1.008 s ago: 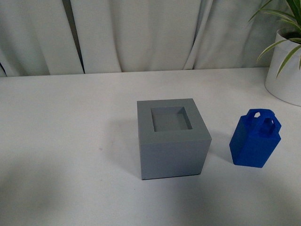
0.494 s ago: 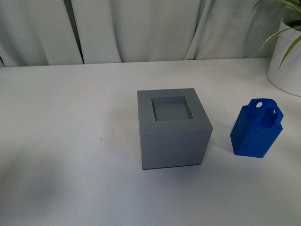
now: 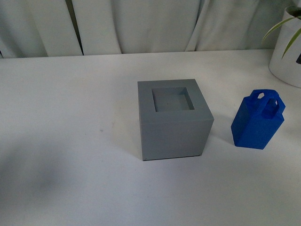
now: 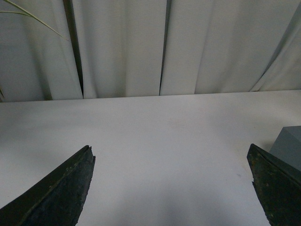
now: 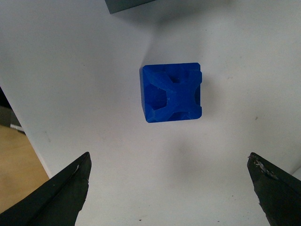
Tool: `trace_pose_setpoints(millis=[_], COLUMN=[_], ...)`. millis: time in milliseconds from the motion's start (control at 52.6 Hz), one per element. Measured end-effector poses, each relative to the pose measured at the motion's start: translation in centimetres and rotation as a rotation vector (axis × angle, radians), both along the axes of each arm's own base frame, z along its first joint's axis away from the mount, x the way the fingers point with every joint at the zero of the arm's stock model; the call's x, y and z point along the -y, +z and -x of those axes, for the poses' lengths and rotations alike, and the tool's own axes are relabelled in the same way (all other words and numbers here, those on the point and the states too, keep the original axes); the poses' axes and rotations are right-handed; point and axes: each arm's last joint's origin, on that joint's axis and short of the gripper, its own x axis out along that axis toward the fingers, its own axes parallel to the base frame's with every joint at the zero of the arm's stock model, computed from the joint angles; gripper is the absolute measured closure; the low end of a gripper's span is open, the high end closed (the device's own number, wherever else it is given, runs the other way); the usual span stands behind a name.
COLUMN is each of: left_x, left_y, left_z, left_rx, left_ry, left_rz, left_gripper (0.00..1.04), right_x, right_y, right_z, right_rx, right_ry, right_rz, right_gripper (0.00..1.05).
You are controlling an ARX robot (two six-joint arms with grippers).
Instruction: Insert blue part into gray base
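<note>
Blue part (image 3: 257, 120) stands upright on the table (image 3: 70, 99), handle up, right of the base (image 3: 174, 136) and apart from it. Base recess faces up.

My right gripper (image 5: 169, 157) hangs off to the side of the part (image 5: 171, 92), looking straight down. Its fingers are spread wide with nothing pinched. The part lies lower down, not yet between them, untouched.

My left gripper (image 4: 170, 148) is also spread, over bare table left of the base (image 4: 288, 147). White pot (image 3: 287, 61) far right.
</note>
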Motion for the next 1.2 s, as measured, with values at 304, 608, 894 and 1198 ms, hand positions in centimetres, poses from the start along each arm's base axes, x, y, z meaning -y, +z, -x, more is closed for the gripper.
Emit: trace_pose_setpoints(millis=[304, 608, 894, 1198], left_x=[0.0, 0.0, 0.0, 0.0], left_y=[0.0, 0.0, 0.0, 0.0], left_z=[0.0, 0.0, 0.0, 0.0], left_rx=[0.000, 0.000, 0.000, 0.000], left_ry=[0.000, 0.000, 0.000, 0.000], left_rz=[0.000, 0.000, 0.000, 0.000], left_gripper=[0.06, 0.06, 0.06, 0.06], right_x=[-2.3, -4.3, -4.7, -4.8], right_y=[-1.9, -4.2, -5.5, -6.4], right_z=[-2.6, -3.8, -4.4, -4.8], right_rx=[-0.057, -0.095, -0.125, -0.133], right_ry=[0.068, 0.118, 0.134, 0.142], right_rz=[0.074, 0.104, 0.142, 0.157], right_gripper=[0.07, 0.07, 0.07, 0.35])
